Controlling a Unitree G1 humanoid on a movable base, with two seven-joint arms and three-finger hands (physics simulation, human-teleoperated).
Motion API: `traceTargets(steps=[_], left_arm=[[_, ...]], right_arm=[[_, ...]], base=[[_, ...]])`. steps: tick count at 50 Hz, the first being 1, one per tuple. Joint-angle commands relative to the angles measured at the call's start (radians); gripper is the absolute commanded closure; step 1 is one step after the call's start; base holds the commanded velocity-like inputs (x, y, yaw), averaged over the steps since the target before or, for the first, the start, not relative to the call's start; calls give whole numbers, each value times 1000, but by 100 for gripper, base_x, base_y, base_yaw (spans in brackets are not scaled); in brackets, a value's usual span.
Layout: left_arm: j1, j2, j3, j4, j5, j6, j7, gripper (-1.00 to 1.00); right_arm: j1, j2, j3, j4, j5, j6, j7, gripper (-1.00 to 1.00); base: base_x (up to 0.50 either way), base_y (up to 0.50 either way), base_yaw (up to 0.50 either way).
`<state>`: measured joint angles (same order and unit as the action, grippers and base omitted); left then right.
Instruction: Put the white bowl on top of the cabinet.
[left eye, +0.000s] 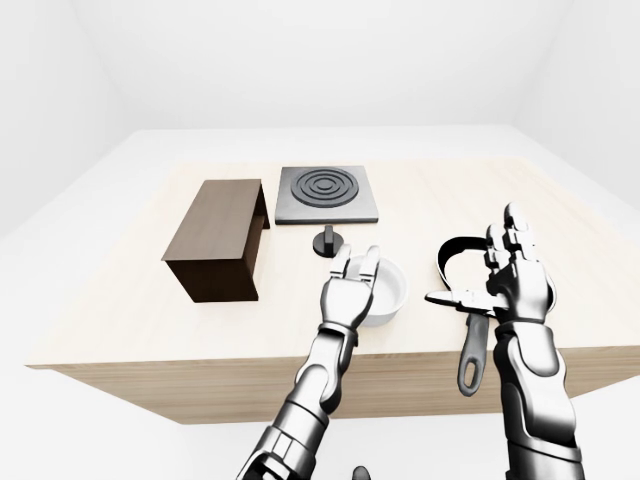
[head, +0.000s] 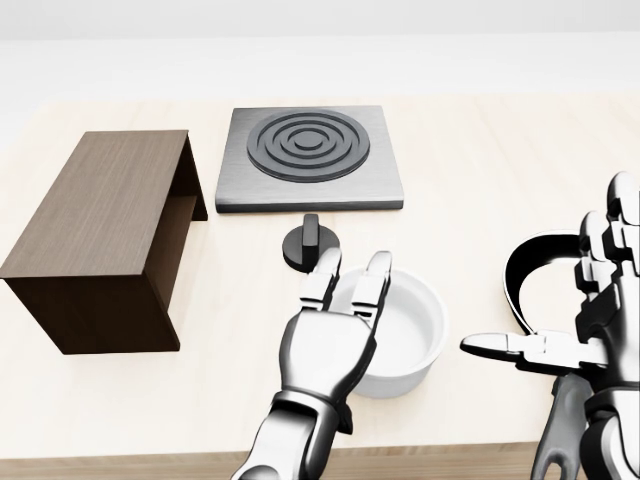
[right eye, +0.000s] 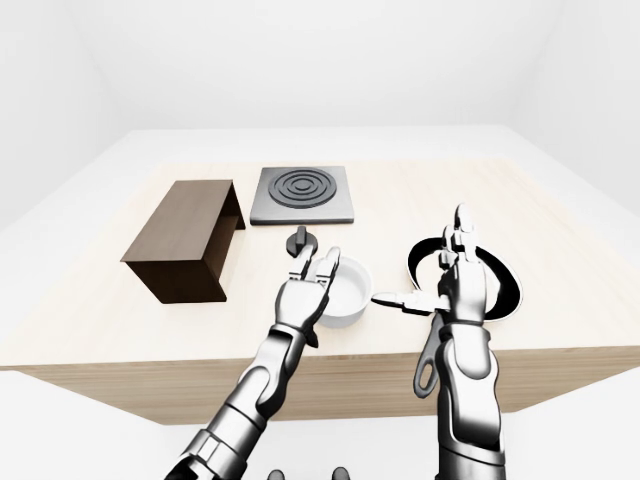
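The white bowl (head: 400, 335) sits on the table (head: 480, 180) below the stove knob, well right of the dark cabinet (head: 100, 235). The left hand (head: 330, 335) hovers at its left rim, fingers spread and gripping nothing (the right hand (head: 590, 320) is splayed too, above a pan). The bowl looks rigid, light and glossy, likely slippery, so pinching the thin rim seems safest.

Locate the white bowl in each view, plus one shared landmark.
Left-eye view: white bowl just below centre, partly behind the left hand.
Head view: lower centre, right of that hand.
Right-eye view: centre.
Landmark: the round black knob just above the bowl in all three.
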<state>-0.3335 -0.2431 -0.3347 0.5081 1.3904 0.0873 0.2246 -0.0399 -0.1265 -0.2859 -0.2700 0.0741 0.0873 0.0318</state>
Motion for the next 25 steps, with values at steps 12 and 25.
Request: traceTargets(steps=[12,25], left_arm=[[-21,1,6,90,-3,0,32,-100],[-45,0,16,138,-12,0,51,-100]], right_arm=[[-1,1,4,2,-5,0,3,-100],[4,5,11,-1,-11,0,4,-100]], base=[[0,0,0],[0,0,0]])
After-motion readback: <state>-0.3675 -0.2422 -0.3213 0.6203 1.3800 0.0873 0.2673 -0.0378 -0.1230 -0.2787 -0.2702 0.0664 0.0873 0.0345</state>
